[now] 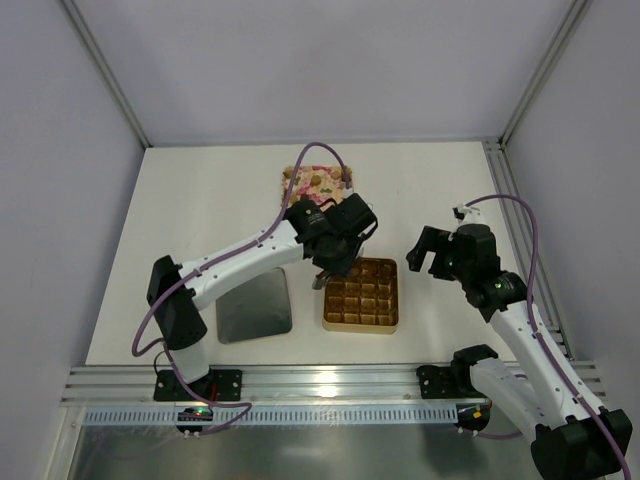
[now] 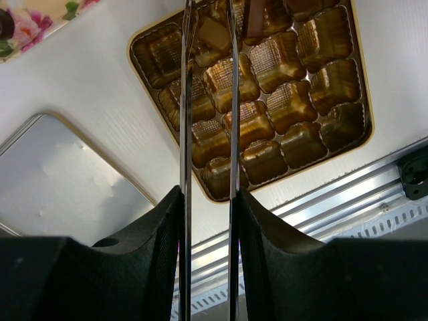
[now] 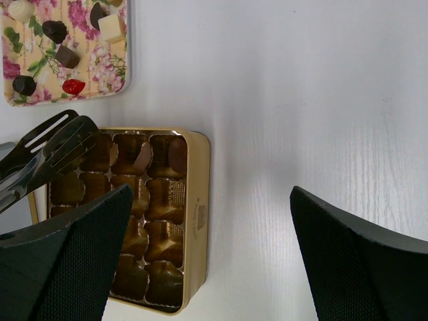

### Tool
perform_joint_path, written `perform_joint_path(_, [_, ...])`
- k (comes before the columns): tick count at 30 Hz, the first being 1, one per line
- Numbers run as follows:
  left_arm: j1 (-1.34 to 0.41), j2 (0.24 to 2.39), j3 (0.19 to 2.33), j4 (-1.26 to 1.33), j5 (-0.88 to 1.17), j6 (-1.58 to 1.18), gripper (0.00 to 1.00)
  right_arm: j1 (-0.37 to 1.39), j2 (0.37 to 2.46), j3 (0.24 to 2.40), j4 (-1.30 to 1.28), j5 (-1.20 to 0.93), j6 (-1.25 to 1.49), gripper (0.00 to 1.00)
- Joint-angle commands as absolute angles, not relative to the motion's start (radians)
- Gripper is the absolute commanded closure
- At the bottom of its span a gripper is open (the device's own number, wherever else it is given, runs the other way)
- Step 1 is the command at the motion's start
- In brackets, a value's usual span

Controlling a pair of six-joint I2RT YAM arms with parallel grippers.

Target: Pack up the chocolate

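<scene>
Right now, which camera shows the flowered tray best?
The right wrist view: the flowered tray sits close, chocolates distinct. The top view shows it small, partly behind the left arm; the left wrist view, only a corner.

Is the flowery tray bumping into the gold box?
Apart. The right wrist view shows bare white table between the flowery tray and the gold box.

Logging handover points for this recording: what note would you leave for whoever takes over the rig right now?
Left gripper: shut on tongs, tips over the gold box, at its row nearest the floral tray; a piece between them can't be confirmed.
Right gripper: open, empty, beside the box.
Done: at least two chocolate pieces in that row.
Left: most cells empty; several pieces on the tray to move.
</scene>
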State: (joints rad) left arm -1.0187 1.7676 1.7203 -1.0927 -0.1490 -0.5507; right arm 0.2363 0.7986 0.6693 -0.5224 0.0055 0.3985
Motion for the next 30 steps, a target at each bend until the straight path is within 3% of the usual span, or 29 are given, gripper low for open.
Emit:
perform_joint_path(1, [-1.020,1.720,1.752,-1.075,-0.199,-0.557,0.64,0.239,0.796,0.673,-0.489,-0.018,0.407,0.00])
perform_joint_path(17, [-0.778,1.842,1.919,-1.141,-0.204,-0.430,0.60,0.238,0.805,0.675,-0.485,-0.028,0.397,0.00])
perform_joint_path(30, [-0.724,1.933,1.933,-1.126,-0.169,-0.354,0.54,0.239,0.802,0.673,-0.489,-0.025,0.393,0.00])
